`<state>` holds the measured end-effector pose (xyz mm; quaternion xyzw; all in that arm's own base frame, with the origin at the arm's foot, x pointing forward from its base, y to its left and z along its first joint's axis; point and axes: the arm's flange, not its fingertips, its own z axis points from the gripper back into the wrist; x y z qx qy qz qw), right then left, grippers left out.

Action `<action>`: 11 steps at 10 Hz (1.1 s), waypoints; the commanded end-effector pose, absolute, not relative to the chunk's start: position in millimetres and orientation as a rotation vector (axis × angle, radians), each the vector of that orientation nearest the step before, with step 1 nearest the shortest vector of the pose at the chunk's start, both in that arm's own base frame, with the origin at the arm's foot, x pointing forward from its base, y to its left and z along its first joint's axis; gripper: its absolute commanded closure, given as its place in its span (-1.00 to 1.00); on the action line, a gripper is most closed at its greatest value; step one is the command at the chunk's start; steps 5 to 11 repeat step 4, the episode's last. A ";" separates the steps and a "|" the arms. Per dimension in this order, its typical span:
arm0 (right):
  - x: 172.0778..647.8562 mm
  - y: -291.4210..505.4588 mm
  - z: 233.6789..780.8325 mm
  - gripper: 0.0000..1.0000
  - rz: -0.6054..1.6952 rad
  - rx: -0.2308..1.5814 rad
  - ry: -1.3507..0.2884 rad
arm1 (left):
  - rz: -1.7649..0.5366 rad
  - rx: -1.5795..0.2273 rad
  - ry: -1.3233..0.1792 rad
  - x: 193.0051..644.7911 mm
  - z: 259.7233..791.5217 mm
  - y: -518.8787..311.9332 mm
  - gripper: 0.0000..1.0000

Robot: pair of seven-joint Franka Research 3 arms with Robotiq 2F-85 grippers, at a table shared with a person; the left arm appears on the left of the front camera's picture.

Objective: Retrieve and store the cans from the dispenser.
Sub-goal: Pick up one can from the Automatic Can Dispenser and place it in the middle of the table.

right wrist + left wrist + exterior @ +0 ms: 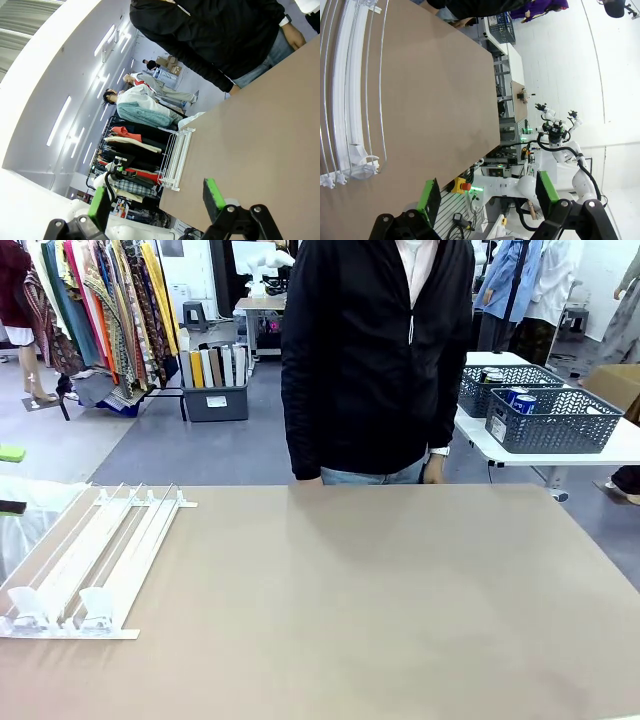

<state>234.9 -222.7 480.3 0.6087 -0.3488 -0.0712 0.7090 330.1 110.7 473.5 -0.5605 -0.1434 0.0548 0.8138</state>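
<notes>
The flat white plastic dispenser (95, 560) of long parallel rails lies at the left side of the bare tan table (380, 600), its clear stoppers at the near end, and its lanes look empty. The only cans I can make out are blue ones (520, 400) sitting in a dark grey woven basket (552, 422) on a white side table behind the person in the black jacket (375, 355). The left gripper (487, 197) hangs with its green-padded fingers wide apart on nothing; the right gripper (155, 197) is likewise spread and empty. The likely risk: reaching into the rack with no can there would close on air or snag a thin rail and drag the light rack.
</notes>
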 end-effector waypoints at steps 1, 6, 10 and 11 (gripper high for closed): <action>237.5 -221.7 484.0 -1.00 -0.154 1.367 -0.803 | 0.115 -1.191 -0.295 327.5 475.1 111.1 -1.00; 237.5 -221.7 484.0 -1.00 -0.154 1.367 -0.803 | 0.115 -1.191 -0.295 327.5 475.1 111.1 -1.00; 237.5 -221.7 484.0 -1.00 -0.154 1.367 -0.803 | 0.115 -1.191 -0.295 327.5 475.1 111.1 -1.00; 237.5 -221.7 484.0 -1.00 -0.154 1.367 -0.803 | 0.115 -1.191 -0.295 327.5 475.1 111.1 -1.00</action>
